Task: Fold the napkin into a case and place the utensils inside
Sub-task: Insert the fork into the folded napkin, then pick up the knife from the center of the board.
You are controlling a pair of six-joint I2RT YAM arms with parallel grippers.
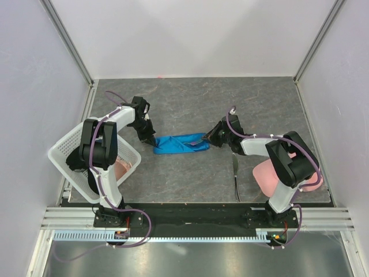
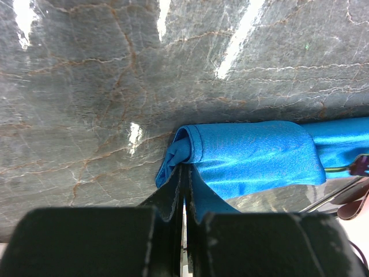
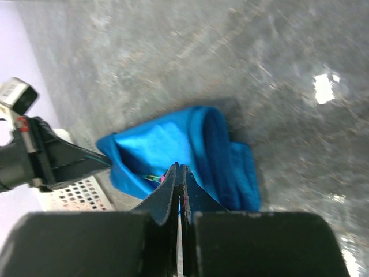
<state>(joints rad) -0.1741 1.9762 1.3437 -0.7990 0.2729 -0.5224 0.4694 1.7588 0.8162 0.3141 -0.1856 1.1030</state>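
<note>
The bright blue napkin lies in the middle of the table as a narrow folded case. My left gripper is shut on its bunched left end, fingertips pinching the cloth. My right gripper is at the case's right end, shut on the slim iridescent fork, whose front part is hidden among the blue folds. In the left wrist view a bit of the fork shows at the far right. The knife lies flat on the table near the right arm, apart from the napkin.
A white mesh basket stands tilted at the left by the left arm, with something pale pink inside. A pale pink cloth lies at the right beside the right arm's base. White walls enclose the table.
</note>
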